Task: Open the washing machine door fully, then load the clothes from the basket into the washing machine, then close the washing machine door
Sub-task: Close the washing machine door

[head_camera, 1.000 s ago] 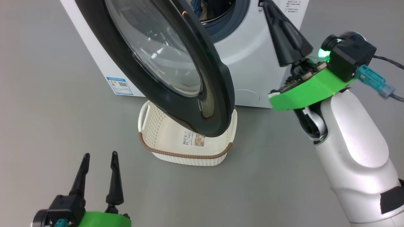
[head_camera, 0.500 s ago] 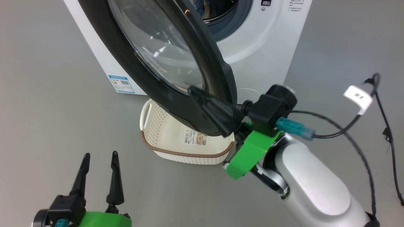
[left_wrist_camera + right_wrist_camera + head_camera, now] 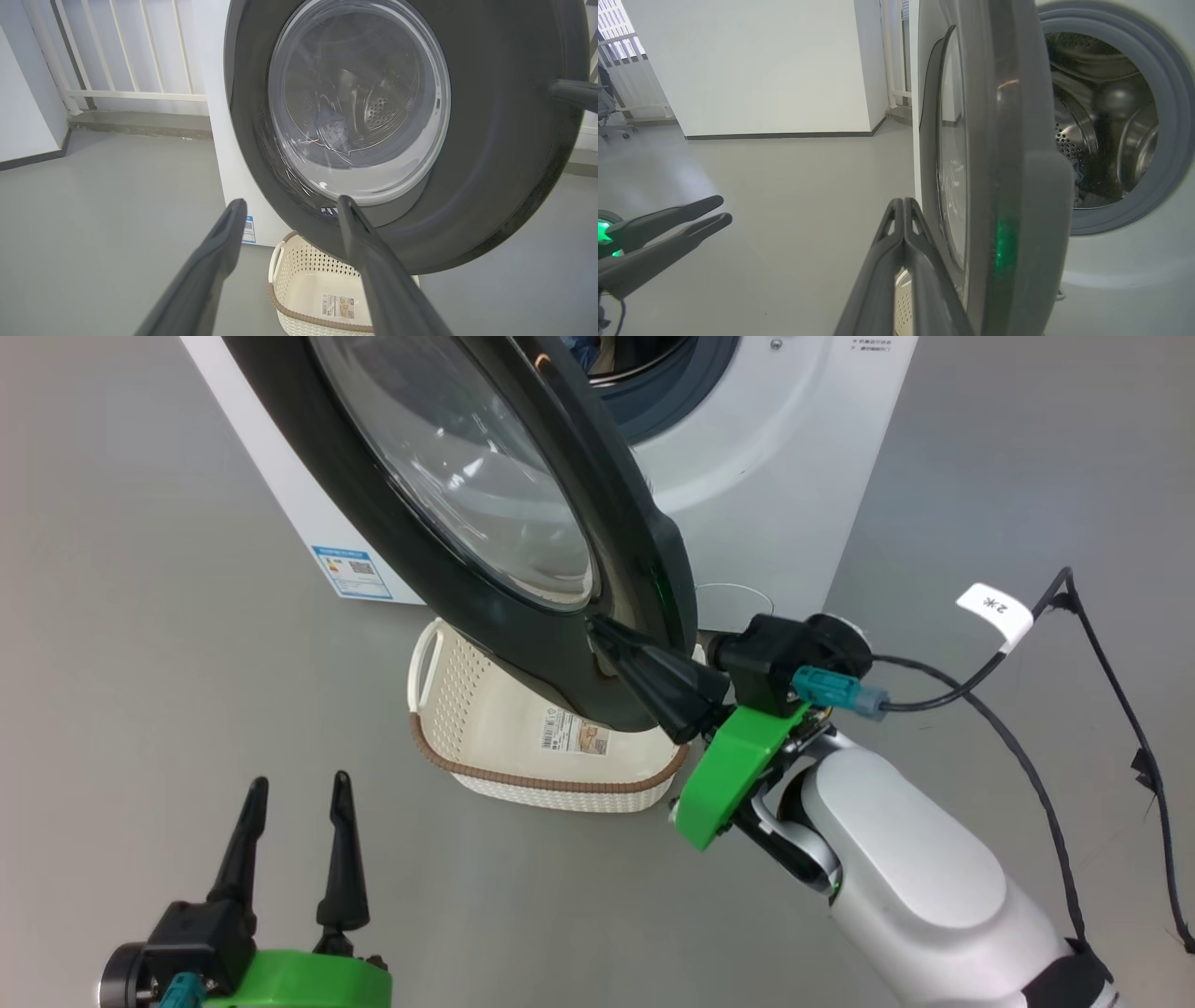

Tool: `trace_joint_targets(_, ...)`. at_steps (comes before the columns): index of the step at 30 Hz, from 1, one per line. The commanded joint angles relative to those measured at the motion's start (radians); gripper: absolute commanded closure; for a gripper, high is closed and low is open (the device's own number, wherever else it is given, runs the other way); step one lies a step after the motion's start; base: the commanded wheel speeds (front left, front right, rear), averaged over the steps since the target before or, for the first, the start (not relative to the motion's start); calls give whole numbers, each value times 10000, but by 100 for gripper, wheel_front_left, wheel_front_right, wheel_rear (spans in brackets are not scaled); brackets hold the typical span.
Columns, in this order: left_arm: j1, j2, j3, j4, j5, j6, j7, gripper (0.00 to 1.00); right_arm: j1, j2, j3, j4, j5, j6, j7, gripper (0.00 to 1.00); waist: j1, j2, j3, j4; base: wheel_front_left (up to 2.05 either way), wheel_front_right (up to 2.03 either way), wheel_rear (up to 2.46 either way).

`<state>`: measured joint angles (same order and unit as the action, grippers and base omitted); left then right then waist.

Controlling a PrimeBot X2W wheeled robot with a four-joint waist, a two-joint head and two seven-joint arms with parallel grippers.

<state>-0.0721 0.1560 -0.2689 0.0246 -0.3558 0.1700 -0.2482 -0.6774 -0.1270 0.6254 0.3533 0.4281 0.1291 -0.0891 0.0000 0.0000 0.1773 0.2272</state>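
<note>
The right gripper [image 3: 609, 637], fingers together and empty, sat against the glossy black round washing machine door [image 3: 448, 607], which stood ajar above the cream perforated plastic basket [image 3: 551, 786]. The closed fingers could slip off the smooth rim and stall the closing push. The left gripper [image 3: 299, 784] gaped wide, empty.

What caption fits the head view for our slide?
Shut right gripper at the lower rim of the open black-rimmed round glass washer door, above the cream perforated plastic basket; left gripper open.

A silver-white forearm [image 3: 915, 887] carries a green bracket [image 3: 733, 775], teal connector [image 3: 826, 689], black cable [image 3: 934, 705] and tapered black fingers [image 3: 667, 686].
</note>
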Motion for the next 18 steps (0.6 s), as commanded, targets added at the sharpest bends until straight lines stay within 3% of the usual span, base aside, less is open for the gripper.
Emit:
trace_joint_targets(1, -361, 134, 318, -176, 5, -88, -106, 0, -199, 284, 58, -113, 78, 16, -122, 100, 0, 0, -1, -4, 0, 0, 0)
trace_joint_targets(18, -618, 38, 376, -244, 143, -87, -129, 0, -1608, 238, -332, 1613, 237, 16, -636, 100, 0, 0, 493, -2, 0, 0, 0)
